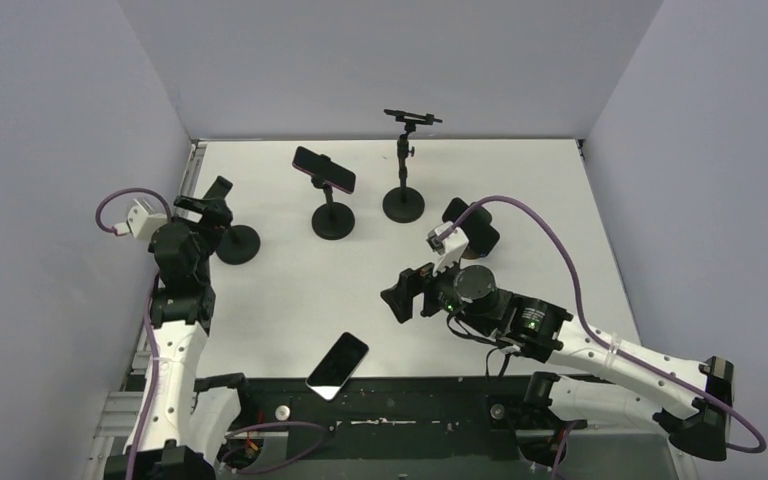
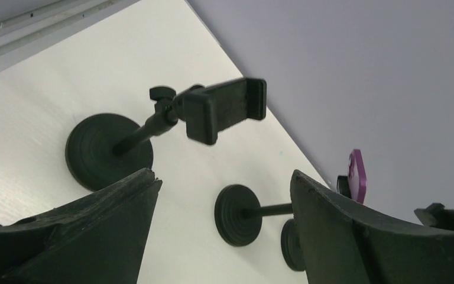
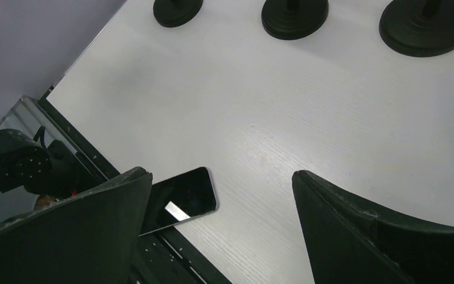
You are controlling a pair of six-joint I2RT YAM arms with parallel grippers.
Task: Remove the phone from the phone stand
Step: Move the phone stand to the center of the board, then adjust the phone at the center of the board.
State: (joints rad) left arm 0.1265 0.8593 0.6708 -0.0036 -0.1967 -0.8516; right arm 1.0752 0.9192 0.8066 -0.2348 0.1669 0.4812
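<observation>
Since the left gripper (image 2: 223,176) hangs w/ jaws wide and nothing between them, right by the empty-clamped black round-base stand (image 2: 109,151), a careless swing could tip that stand over. The task's thing, the black slab phone in a magenta case (image 1: 323,168), sits clamped atop the middle black stand (image 1: 332,208). It is landscape, long axis approx left-right, right end angled twd the arms. An off-centre pull could drag stand & phone together. At the near edge of the white table (image 1: 520,200) a second bare black phone (image 1: 338,365) lies flat, screen up, long axis diagonal. Its near end seems to overhang the rim, so a nudge may drop it. Near it, to its right, the right gripper (image 3: 220,173) hovers w/ jaws wide, empty.
</observation>
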